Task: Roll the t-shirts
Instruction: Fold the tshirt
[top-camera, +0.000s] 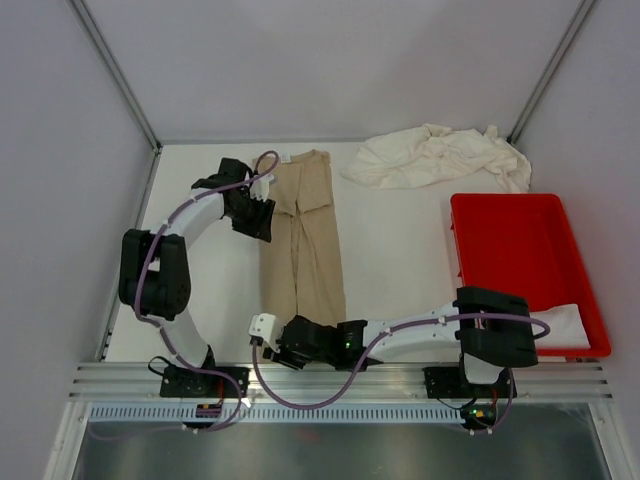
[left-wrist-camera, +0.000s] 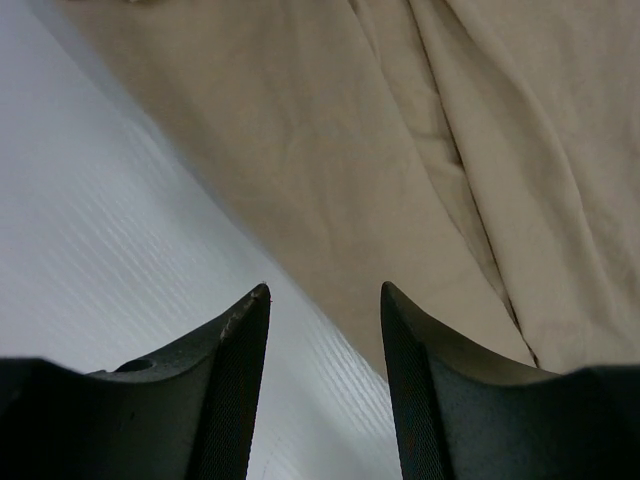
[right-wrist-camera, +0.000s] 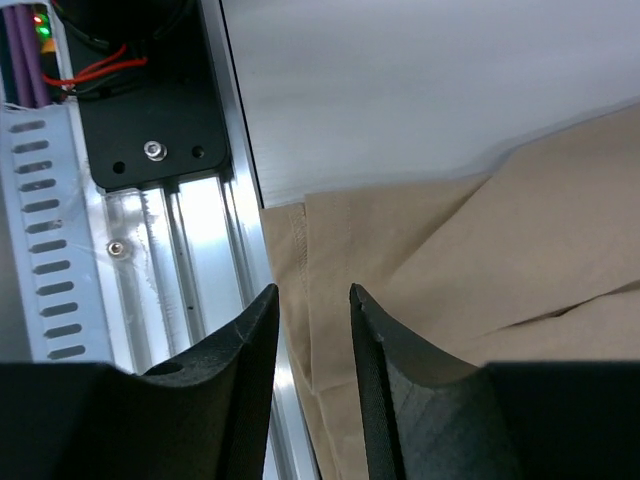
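Observation:
The tan t-shirt (top-camera: 303, 240) lies flat on the table, folded lengthwise into a long narrow strip from the back to the near edge. My left gripper (top-camera: 262, 226) is open and empty beside the strip's left edge. In the left wrist view its fingers (left-wrist-camera: 240, 340) straddle the edge of the tan cloth (left-wrist-camera: 400, 150). My right gripper (top-camera: 290, 345) is open at the strip's near end. In the right wrist view the stitched hem (right-wrist-camera: 305, 260) lies between the spread jaws, over the rail. Cream-white t-shirts (top-camera: 440, 158) lie crumpled in a heap at the back right.
A red plastic tray (top-camera: 520, 250) stands at the right, with a white cloth (top-camera: 566, 325) in its near corner. The aluminium rail (right-wrist-camera: 190, 250) runs along the table's near edge. Grey walls close in the left, back and right.

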